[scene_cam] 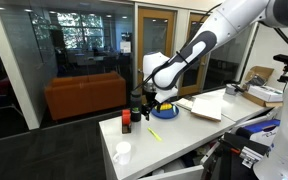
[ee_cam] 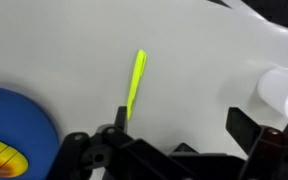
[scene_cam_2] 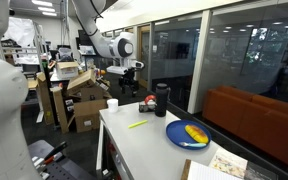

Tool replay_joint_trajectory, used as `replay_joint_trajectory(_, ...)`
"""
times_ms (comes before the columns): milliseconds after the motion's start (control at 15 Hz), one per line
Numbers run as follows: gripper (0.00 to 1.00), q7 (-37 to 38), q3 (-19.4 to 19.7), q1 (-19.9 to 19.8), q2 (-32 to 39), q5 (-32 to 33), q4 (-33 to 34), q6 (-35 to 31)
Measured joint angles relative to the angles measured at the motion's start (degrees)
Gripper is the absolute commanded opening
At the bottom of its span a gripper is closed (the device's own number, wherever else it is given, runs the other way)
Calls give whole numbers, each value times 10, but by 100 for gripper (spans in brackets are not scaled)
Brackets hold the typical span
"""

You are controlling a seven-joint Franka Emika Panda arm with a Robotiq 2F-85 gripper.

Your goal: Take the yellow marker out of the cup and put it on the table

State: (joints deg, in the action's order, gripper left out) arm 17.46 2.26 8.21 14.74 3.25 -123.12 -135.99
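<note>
The marker (ee_cam: 136,85) lies flat on the table (ee_cam: 204,60), outside the cup (ee_cam: 284,92) and just ahead of one finger of the end effector (ee_cam: 179,128), which hangs wide open and empty, the marker's long axis pointing away from it.

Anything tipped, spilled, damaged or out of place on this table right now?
Nothing stands out. The yellow marker lies flat on the bare white table, apart from the cup, which stands upright in an exterior view. No spill or damage shows.
</note>
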Motion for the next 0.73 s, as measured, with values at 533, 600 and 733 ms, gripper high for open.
replay_joint_trajectory(533,100,-237,-32,-14,-179,-66,-91,121)
replay_joint_trajectory(600,100,-241,-32,-14,-182,-66,-94,122)
replay_joint_trajectory(733,100,-243,-32,-14,-180,-66,-96,122)
